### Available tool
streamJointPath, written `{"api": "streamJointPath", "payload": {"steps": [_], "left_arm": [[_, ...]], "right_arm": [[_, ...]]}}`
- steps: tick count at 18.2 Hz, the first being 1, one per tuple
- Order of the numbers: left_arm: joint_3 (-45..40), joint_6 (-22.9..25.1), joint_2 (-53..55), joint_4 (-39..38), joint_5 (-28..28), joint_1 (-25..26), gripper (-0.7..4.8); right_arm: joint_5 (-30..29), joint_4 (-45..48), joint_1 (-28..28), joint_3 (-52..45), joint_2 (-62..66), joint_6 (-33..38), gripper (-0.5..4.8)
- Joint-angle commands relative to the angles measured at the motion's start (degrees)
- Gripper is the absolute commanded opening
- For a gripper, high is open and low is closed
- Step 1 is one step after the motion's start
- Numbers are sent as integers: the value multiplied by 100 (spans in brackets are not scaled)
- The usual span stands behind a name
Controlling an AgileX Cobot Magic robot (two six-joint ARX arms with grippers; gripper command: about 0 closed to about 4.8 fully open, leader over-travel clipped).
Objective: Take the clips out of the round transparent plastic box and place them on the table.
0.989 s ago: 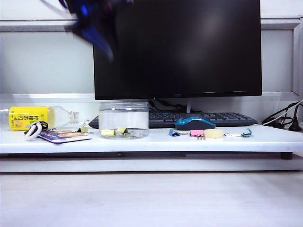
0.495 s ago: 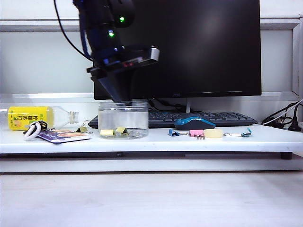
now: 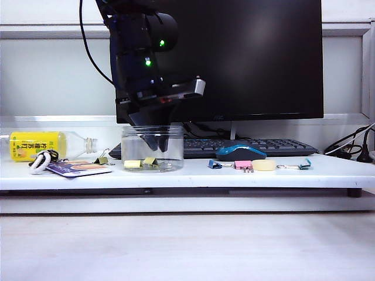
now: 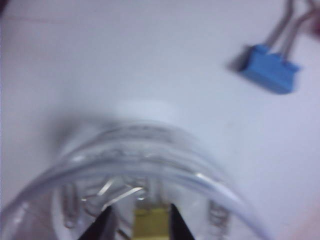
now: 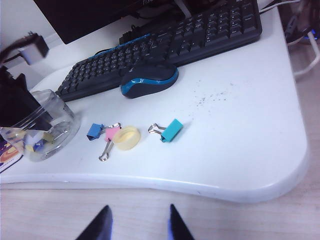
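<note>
The left gripper [image 3: 157, 139], jaws spread apart and holding nothing, dips into the mouth of the round transparent plastic box [image 3: 153, 148] on the white table [image 3: 193, 174]. Pale-yellow clips [image 3: 144, 163] lie on the jar's floor, 1 framed between the fingertips [image 4: 149, 223]. The right gripper [image 5: 137, 222], also spread and empty, hangs off the table's front edge.

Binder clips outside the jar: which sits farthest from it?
The teal binder clip, alone past the cream oval lump; blue and pink clips lie nearer the jar.
</note>
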Motion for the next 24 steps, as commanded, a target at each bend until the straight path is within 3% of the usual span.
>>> {"api": "streamJointPath", "payload": {"steps": [1,10,15,19,24], "left_arm": [[22,50,70,103,-116,-4,147],[22,94,339,236,-350,-76,143],[22,85,533,356,-343,-85,68],[37,33,627,448,-345,-92,56],[793,-66,612,-334,-343,-136,56]], "right_arm": [[11,52,2,22,-11,-24,148],[11,50,2,22,-11,-44,148],[13,50,2,22,-11,-46,148],[13,50,2,22,-11,-63,148],[55,52,0,22,-11,-68,148]]}}
